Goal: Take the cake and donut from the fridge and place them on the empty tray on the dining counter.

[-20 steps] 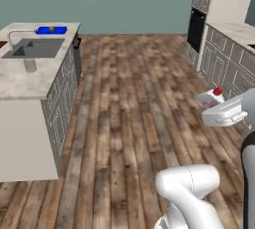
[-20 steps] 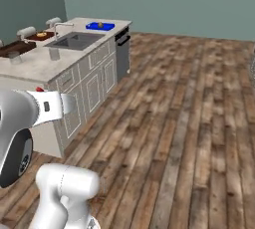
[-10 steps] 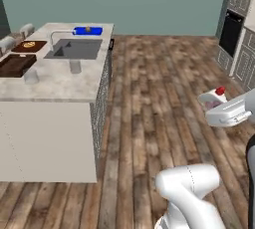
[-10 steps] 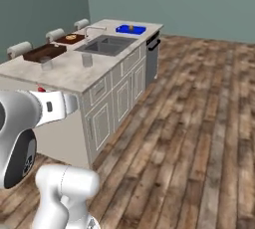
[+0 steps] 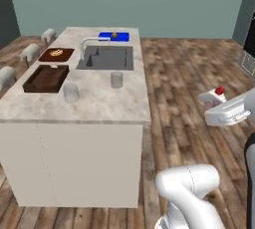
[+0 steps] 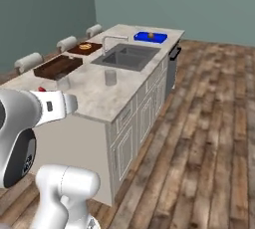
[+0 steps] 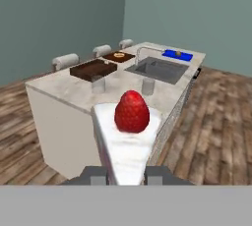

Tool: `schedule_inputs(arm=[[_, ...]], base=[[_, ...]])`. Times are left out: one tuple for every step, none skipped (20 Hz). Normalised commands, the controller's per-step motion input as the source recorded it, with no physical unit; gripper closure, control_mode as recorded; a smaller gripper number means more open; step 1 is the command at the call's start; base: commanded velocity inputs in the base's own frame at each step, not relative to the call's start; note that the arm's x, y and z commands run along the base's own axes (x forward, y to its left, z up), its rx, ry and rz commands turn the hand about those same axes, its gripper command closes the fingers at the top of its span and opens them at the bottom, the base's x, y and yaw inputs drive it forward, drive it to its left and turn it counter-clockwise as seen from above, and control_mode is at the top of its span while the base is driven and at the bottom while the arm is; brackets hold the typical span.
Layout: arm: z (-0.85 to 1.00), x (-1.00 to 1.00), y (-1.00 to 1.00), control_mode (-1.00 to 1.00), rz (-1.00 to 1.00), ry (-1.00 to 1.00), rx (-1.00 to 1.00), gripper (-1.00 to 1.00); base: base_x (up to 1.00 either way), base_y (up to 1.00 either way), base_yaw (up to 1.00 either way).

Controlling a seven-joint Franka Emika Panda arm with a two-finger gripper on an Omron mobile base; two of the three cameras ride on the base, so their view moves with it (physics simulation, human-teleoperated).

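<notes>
**White cake wedge rides in the tool as the island swings closer**

Beige marbled stone now takes up far more of both base views than half a second ago; the whole scene has shifted, so the cameras have moved, not the things. The dining desk [image 5: 99,98] sits nearer and more square-on.

On it the dark brown tray [image 5: 46,78] with raised rims lies bare inside. Just beyond it a flatter brown tray [image 5: 57,54] carries a pale-topped ring. A blue dish [image 5: 113,36] at the far end holds a small brown item. Two glasses [image 5: 71,92] stand near the sink [image 5: 107,57].

The tool [image 7: 126,175] is nearly closed, pinching the cake [image 7: 125,136] at its narrow end. The wedge stands well apart from the desk, its long axis running away from the fingers, broad end toward the island, red topping upright.
</notes>
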Motion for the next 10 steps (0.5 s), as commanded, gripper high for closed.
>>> schedule_inputs(arm=[[0.0, 0.0, 0.0, 1.0, 0.0, 0.0, 0.0, 1.0], [0.0, 0.0, 0.0, 1.0, 0.0, 0.0, 0.0, 1.0], [0.0, 0.0, 0.0, 1.0, 0.0, 0.0, 0.0, 1.0], [0.0, 0.0, 0.0, 1.0, 0.0, 0.0, 0.0, 1.0], [0.0, 0.0, 0.0, 1.0, 0.0, 0.0, 0.0, 1.0], [0.0, 0.0, 0.0, 1.0, 0.0, 0.0, 0.0, 1.0], [0.0, 0.0, 0.0, 1.0, 0.0, 0.0, 0.0, 1.0], [0.0, 0.0, 0.0, 1.0, 0.0, 0.0, 0.0, 1.0], [0.0, 0.0, 0.0, 1.0, 0.0, 0.0, 0.0, 1.0], [0.0, 0.0, 0.0, 1.0, 0.0, 0.0, 0.0, 1.0]], base=[[0.62, 1.0, 0.0], [0.47, 1.0, 0.0], [0.31, 1.0, 0.0], [0.14, 1.0, 0.0], [0.04, 1.0, 0.0], [0.0, 1.0, 0.0], [0.0, 1.0, 0.0], [0.0, 1.0, 0.0], [0.0, 1.0, 0.0], [0.0, 1.0, 0.0]])
